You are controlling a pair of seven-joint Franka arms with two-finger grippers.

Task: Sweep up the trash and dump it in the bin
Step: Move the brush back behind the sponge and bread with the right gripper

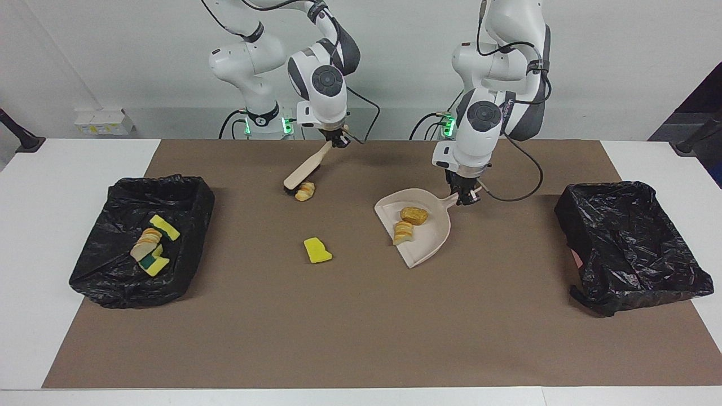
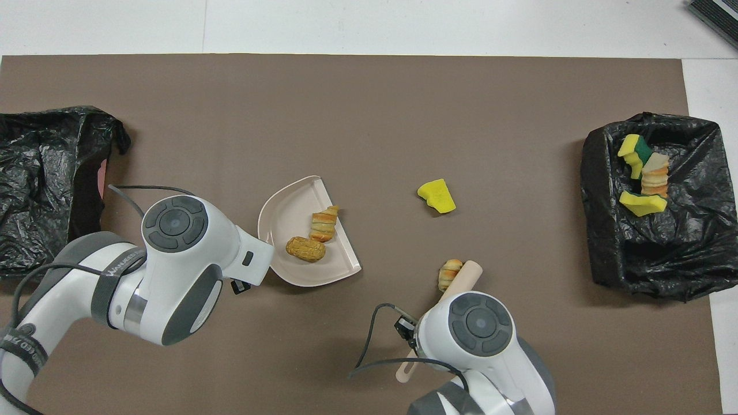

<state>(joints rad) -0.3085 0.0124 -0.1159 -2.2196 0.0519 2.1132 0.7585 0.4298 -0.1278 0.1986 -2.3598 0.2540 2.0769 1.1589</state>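
So my right jaws (image 1: 340, 142) are clamped on the handle of the brush (image 1: 304, 167), up near the table's edge on the robots' side. The brush slants down with its bristle end touching, or just beside, a small bread roll (image 1: 305, 192); hard to tell which from here. My left jaws (image 1: 467, 197) are shut on the handle of the beige dustpan (image 1: 431, 239), which sits on the brown mat (image 1: 361, 327) around the middle of the table. Two rolls (image 1: 408, 223) lie in the pan. A yellow sponge chunk (image 1: 317, 250) lies loose on the mat. The black bin (image 1: 186, 197) at the right arm's end holds more trash (image 1: 151, 245). The other bin (image 1: 632, 248) sits at the left arm's end.
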